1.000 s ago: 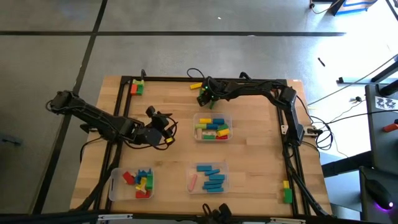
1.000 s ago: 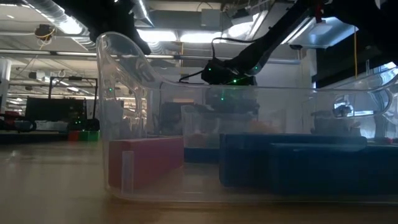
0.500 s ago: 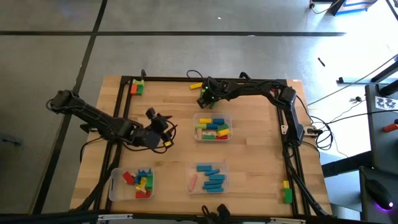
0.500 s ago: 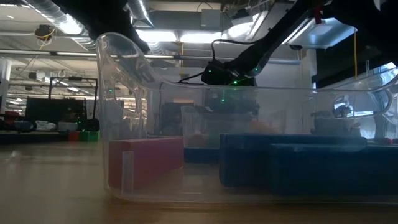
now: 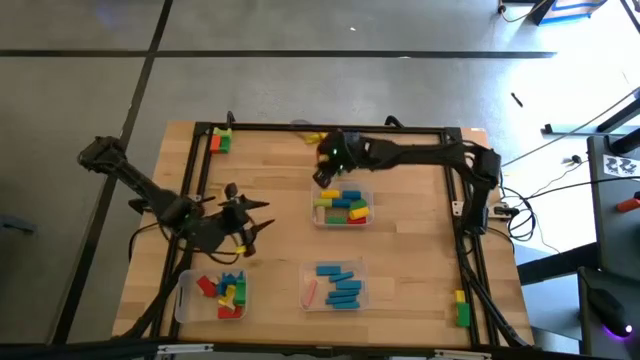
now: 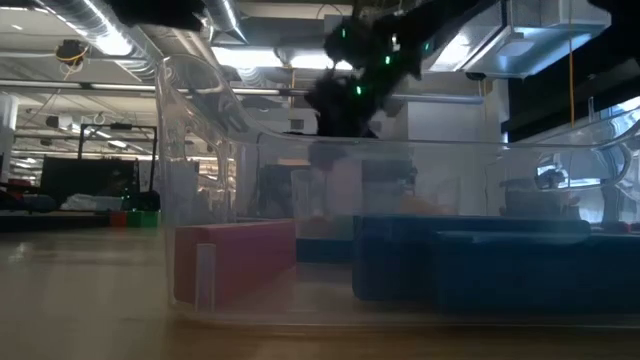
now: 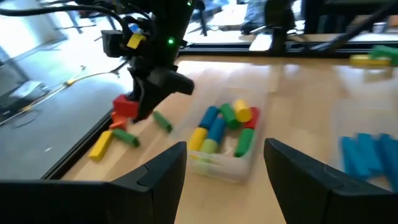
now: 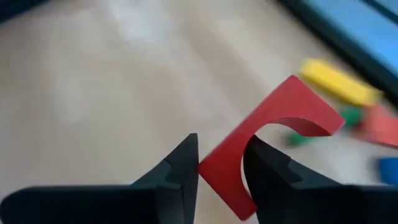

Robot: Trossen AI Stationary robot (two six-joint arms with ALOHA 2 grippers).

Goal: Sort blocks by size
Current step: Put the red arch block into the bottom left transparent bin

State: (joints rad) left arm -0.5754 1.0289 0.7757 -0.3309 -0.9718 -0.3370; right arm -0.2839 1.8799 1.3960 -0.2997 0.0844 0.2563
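Red wooden arch block (image 8: 267,134), pinched by one leg in my right gripper (image 8: 219,163), lifted clear of the table's far edge, just beyond the clear plastic middle tray (image 5: 366,190). My left gripper (image 7: 225,163) hangs spread and empty beyond the near-left tray (image 5: 181,300).

The right gripper (image 8: 219,169), reaching to upper centre of the high view, is clamped on a red arched block (image 8: 264,140). The left gripper (image 7: 225,163), lower left of centre, hangs with fingers apart, apparently holding nothing.
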